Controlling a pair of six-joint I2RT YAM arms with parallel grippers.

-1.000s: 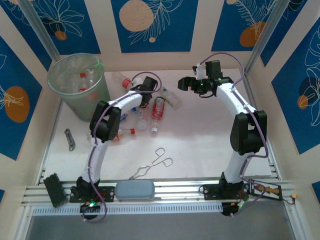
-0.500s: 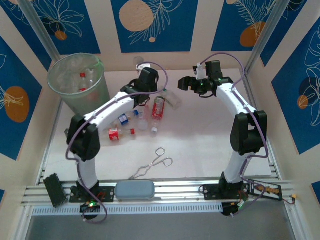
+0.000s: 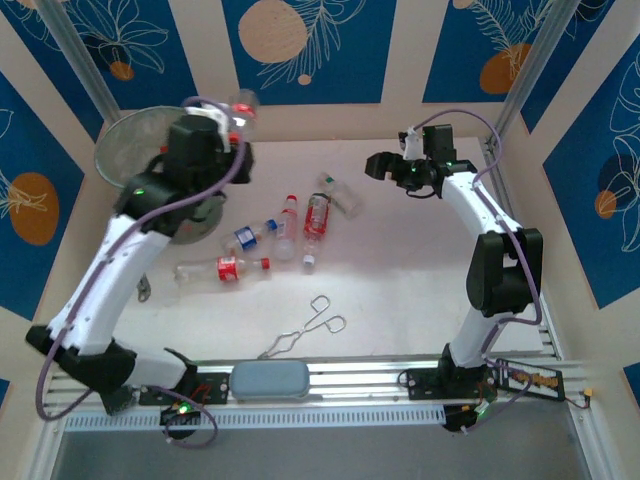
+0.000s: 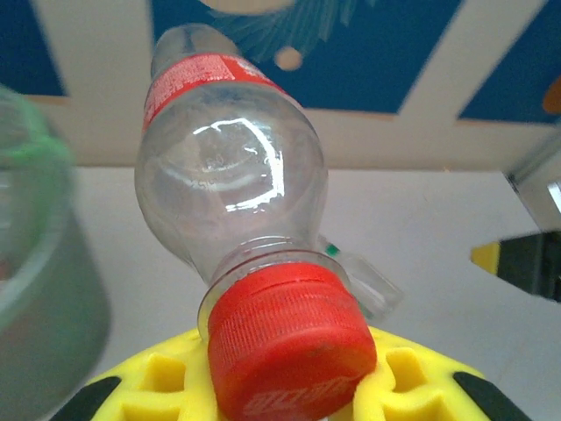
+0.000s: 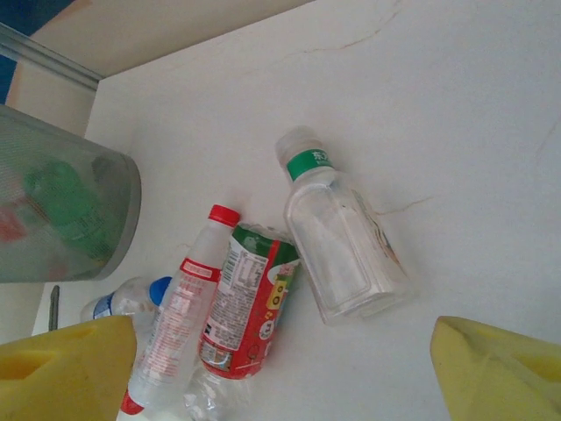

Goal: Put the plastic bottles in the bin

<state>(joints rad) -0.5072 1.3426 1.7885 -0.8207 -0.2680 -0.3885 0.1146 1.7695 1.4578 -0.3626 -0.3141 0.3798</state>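
Aloft, one bottle (image 4: 230,167) in left pincer (image 4: 294,399); one bin (image 3: 118,150)

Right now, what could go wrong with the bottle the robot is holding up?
The left hand pinches the clear plastic bottle with the red label just at its cap end, so it might wobble loose. From above, the bottle looks beside the round grey-green plastic bin, not over it; letting go now could miss.
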